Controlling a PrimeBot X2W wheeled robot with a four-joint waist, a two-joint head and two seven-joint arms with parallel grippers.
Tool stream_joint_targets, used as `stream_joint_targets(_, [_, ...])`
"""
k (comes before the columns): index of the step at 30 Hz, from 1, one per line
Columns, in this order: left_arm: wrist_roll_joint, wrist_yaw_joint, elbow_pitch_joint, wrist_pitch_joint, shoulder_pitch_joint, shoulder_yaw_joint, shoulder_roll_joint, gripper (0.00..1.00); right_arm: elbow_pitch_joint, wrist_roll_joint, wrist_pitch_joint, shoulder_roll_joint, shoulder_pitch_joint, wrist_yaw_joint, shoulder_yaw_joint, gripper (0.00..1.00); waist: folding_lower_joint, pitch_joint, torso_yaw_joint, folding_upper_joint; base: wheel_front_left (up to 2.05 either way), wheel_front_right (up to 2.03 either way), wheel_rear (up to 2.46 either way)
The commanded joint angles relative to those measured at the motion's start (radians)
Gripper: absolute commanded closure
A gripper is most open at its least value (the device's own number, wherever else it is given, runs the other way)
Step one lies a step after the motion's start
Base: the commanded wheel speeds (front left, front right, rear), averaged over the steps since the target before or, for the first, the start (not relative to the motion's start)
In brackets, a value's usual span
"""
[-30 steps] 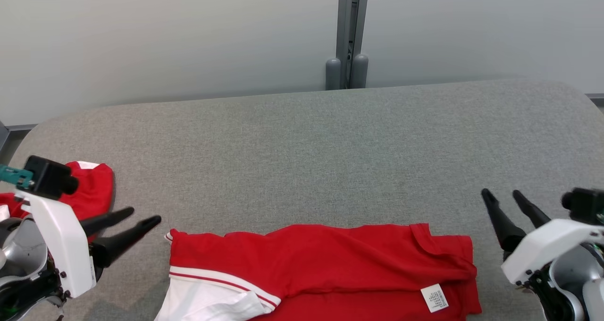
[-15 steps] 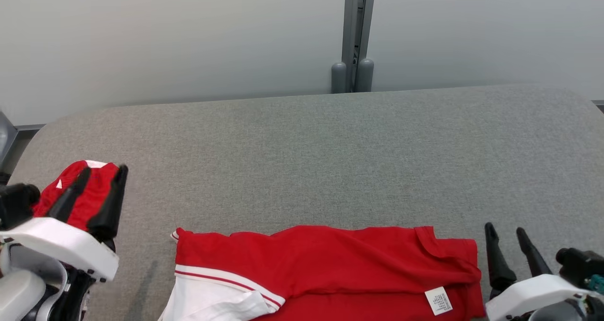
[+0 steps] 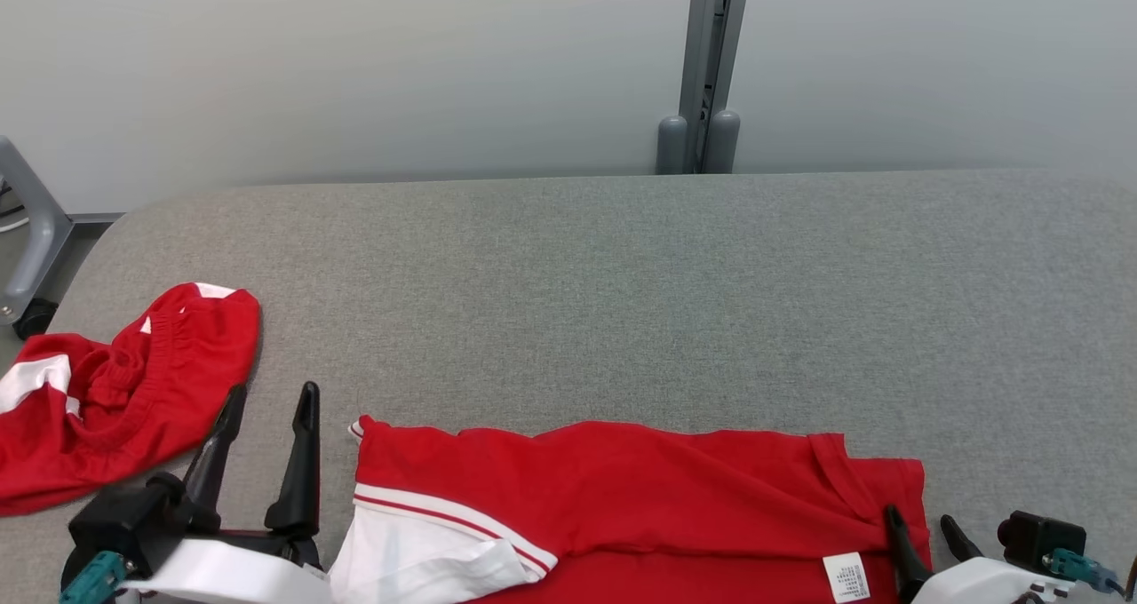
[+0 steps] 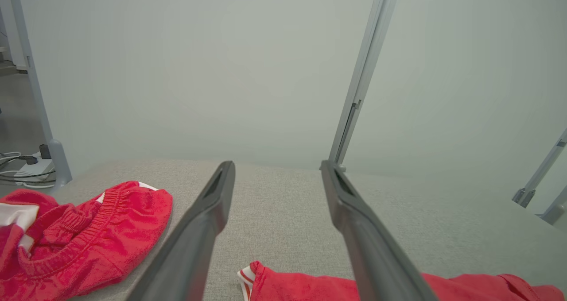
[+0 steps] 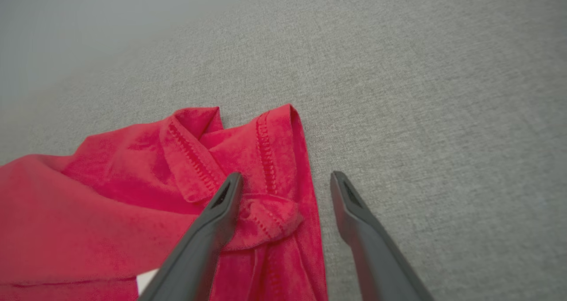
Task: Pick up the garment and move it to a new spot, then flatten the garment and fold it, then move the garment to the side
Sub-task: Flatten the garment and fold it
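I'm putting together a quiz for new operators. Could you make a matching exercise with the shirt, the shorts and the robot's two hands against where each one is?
Things
1. shirt
2. shorts
3. left hand
4. right hand

Places
A. crumpled at the left end of the grey table
B. open, straddling the shirt's right edge
C. laid out along the table's near edge
D. open, between the shorts and the shirt

Pairs: 1-C, 2-A, 3-D, 4-B
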Motion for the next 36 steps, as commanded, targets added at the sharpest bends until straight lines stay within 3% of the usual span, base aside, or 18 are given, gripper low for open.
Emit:
stream_joint_targets(1, [0.042, -0.017, 0.026, -0.001, 0.023, 0.018, -0.021, 0.0, 0.024, -0.003, -0.008, -0.004, -0.023, 0.0, -0.001, 0.0, 0.0, 0.002, 0.005, -0.0001, 0.0, 0.0, 0.0])
stream_joint_targets(10, [0.174, -0.157, 0.146, -0.001, 0.071, 0.142, -0.182, 0.0, 0.148, 0.102, 0.034, 0.0, -0.071, 0.0, 0.084, 0.0, 0.0, 0.005, 0.021, -0.0001, 0.0, 0.0, 0.0])
stream_joint_targets(17, [0.241, -0.24, 0.2, -0.001, 0.063, 0.202, -0.246, 0.0, 0.176, 0.192, 0.056, 0.006, -0.094, 0.001, 0.228, 0.0, 0.0, 0.003, 0.029, -0.0001, 0.0, 0.0, 0.0])
stream_joint_targets(18, [0.249, -0.248, 0.205, -0.001, 0.061, 0.208, -0.253, 0.0, 0.183, 0.199, 0.052, 0.005, -0.1, 0.001, 0.239, 0.53, 0.0, 0.004, 0.03, -0.0001, 0.0, 0.0, 0.0])
stream_joint_targets(19, [0.257, -0.256, 0.211, -0.001, 0.06, 0.214, -0.26, 0.0, 0.19, 0.202, 0.046, 0.006, -0.106, 0.001, 0.249, 0.91, 0.0, 0.004, 0.031, -0.0001, 0.0, 0.0, 0.0])
stream_joint_targets(20, [0.263, -0.263, 0.217, -0.001, 0.058, 0.22, -0.267, 0.0, 0.196, 0.203, 0.04, 0.006, -0.111, 0.001, 0.257, 1.0, 0.0, 0.004, 0.032, -0.0001, 0.0, 0.0, 0.0])
stream_joint_targets(27, [0.304, -0.306, 0.245, -0.001, 0.056, 0.261, -0.304, 0.0, 0.194, 0.223, -0.054, -0.009, -0.166, 0.0, 0.245, 1.0, 0.0, 0.006, 0.026, -0.0001, 0.0, 0.0, 0.0])
stream_joint_targets(36, [0.351, -0.346, 0.246, -0.001, 0.063, 0.301, -0.342, 0.0, 0.153, 0.245, -0.081, -0.114, -0.219, 0.0, 0.171, 1.0, 0.0, -0.001, -0.015, -0.0001, 0.0, 0.0, 0.0])
